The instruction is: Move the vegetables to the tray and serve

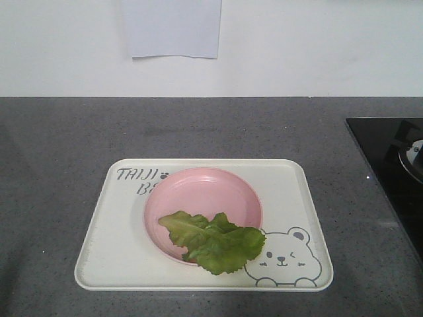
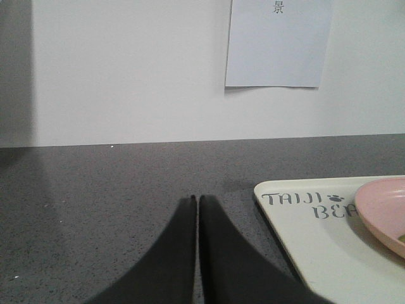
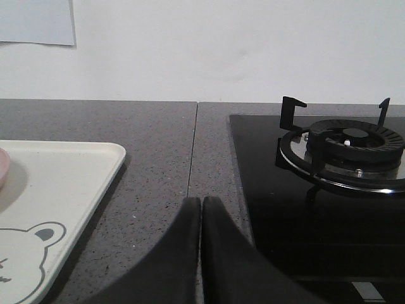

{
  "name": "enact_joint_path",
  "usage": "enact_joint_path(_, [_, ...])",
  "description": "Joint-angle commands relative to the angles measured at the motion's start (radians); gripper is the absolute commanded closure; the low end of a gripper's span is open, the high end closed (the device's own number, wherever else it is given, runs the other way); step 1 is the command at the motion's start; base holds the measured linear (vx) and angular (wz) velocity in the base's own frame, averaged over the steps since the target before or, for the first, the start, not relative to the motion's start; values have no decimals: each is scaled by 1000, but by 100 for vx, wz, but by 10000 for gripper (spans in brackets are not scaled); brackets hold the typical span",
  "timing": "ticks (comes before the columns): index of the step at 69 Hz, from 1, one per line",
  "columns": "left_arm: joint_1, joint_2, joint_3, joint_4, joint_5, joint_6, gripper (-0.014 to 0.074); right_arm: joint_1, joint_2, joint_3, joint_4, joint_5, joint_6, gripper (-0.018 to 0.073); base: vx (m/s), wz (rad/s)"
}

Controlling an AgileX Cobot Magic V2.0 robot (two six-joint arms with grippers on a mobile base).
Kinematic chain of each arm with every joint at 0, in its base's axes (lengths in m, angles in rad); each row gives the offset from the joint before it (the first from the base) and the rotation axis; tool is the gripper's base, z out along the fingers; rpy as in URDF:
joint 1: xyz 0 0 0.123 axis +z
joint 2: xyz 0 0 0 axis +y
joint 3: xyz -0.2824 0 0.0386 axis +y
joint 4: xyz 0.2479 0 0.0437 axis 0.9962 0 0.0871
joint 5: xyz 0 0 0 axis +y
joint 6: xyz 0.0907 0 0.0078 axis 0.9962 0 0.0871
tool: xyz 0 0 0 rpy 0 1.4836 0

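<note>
The left gripper (image 2: 197,200) has its two dark, tapering fingers pressed together with nothing between them, well above the speckled grey countertop (image 1: 59,132) just to the left of the tray (image 1: 99,244); the front view does not show it at all. The tray is a cream plastic rectangle with rounded corners and a raised rim, its long side running left to right across the counter, with grey "TAIJI" lettering at its far left corner and a winking bear drawn at its near right corner. A round pink plate (image 1: 211,191), smooth and shallow, sits on the tray and covers part of the second line of lettering. The vegetables (image 1: 215,241), ruffled green lettuce leaves with paler ribs, lie on the plate's near side, their long axis running from the left down toward the right, where the broad frilled end hangs over the plate's rim onto the tray beside the bear. How many leaves overlap there is hard to tell. In the left wrist view only a sliver of green shows at the frame edge. The right gripper (image 3: 201,200) is likewise closed and empty, over the counter between the tray's right edge and a glossy black hob (image 3: 297,202) with a metal gas burner (image 3: 348,149), cut off by the frame in the front view. A pale sheet of paper (image 1: 173,28) hangs on the white wall.
</note>
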Motion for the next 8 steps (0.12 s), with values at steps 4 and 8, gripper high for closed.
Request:
enact_joint_path(4, [-3,-15,24,-11,-78,0,603,-5,-4,7,0,-72,-11,564,0,0])
enact_joint_path(8, [-3,-15,24,-11,-78,0,603,-5,-4,7,0,-72,-11,564,0,0])
